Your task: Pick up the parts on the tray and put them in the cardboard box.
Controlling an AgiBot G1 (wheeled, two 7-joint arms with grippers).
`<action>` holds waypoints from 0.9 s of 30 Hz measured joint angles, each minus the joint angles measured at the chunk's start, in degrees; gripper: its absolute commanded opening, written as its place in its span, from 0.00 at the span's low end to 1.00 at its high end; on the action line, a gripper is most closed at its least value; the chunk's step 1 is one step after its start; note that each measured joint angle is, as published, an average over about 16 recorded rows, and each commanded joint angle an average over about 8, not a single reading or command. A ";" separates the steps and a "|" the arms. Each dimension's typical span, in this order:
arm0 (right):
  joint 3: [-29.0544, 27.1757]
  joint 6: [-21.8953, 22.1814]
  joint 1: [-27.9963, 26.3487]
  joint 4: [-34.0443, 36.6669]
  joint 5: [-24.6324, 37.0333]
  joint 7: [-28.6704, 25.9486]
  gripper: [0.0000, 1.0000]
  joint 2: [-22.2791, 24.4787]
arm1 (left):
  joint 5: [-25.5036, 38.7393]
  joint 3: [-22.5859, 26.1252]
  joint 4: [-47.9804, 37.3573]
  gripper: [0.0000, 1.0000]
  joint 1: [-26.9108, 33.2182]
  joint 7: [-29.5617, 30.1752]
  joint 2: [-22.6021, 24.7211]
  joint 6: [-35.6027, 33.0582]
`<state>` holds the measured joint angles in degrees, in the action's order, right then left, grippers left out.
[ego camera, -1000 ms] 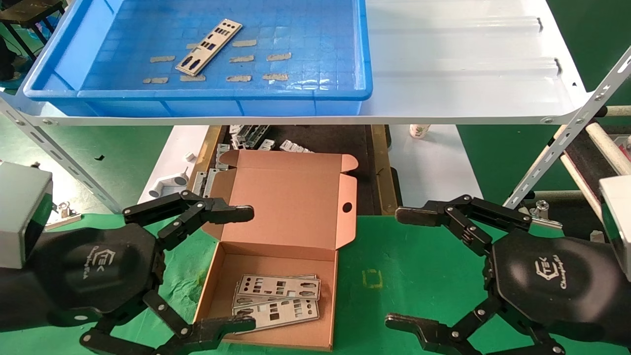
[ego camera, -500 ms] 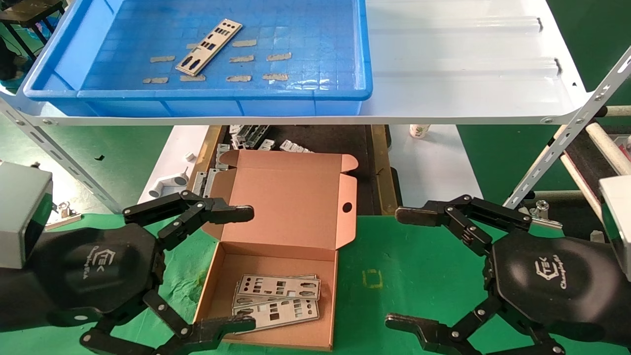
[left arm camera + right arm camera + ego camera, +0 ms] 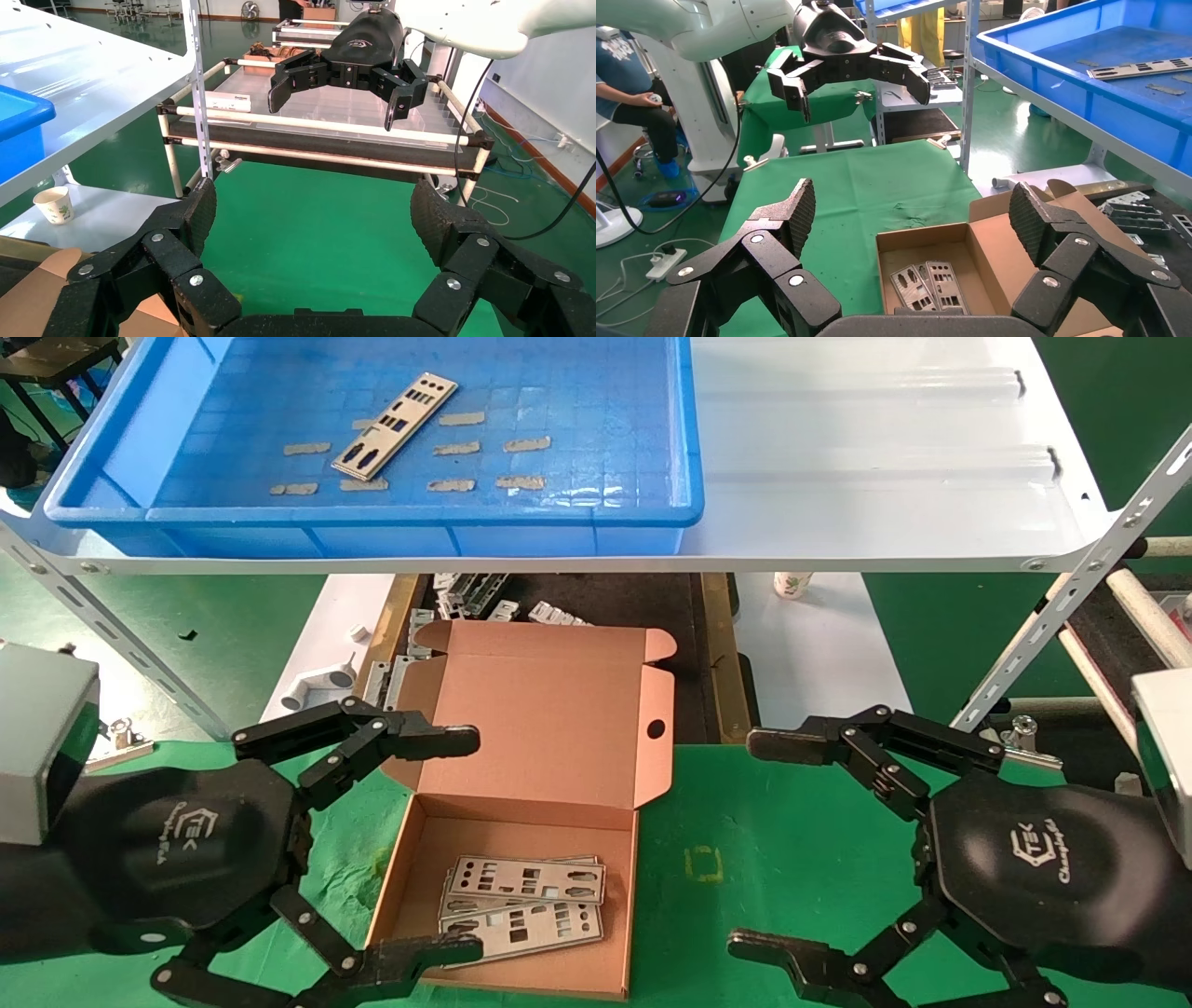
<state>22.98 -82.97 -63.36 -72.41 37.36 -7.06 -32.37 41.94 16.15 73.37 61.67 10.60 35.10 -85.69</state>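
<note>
one part [image 3: 396, 426] lies in tray [image 3: 652, 514], far from left claw [image 3: 461, 845].

Bright even light, glare on white shelf [image 3: 866, 449] (overhead) — sharp focus

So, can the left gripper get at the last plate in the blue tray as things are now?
Probably yes. The left gripper is open beside the cardboard box, and the metal plate lies alone and uncovered in the blue tray on the white shelf. Whether the arm can extend that far cannot be told.
</note>
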 measured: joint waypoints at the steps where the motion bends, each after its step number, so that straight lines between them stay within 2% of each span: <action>1: 0.00 0.00 0.00 0.00 0.00 0.00 1.00 0.00 | 0.00 0.00 0.00 1.00 0.00 0.00 0.00 0.00; 27: 0.00 0.00 0.00 0.00 0.00 0.00 1.00 0.00 | 0.00 0.00 0.00 1.00 0.00 0.00 0.00 0.00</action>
<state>22.99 -82.97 -63.36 -72.41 37.36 -7.06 -32.37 41.94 16.15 73.37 61.67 10.60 35.10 -85.69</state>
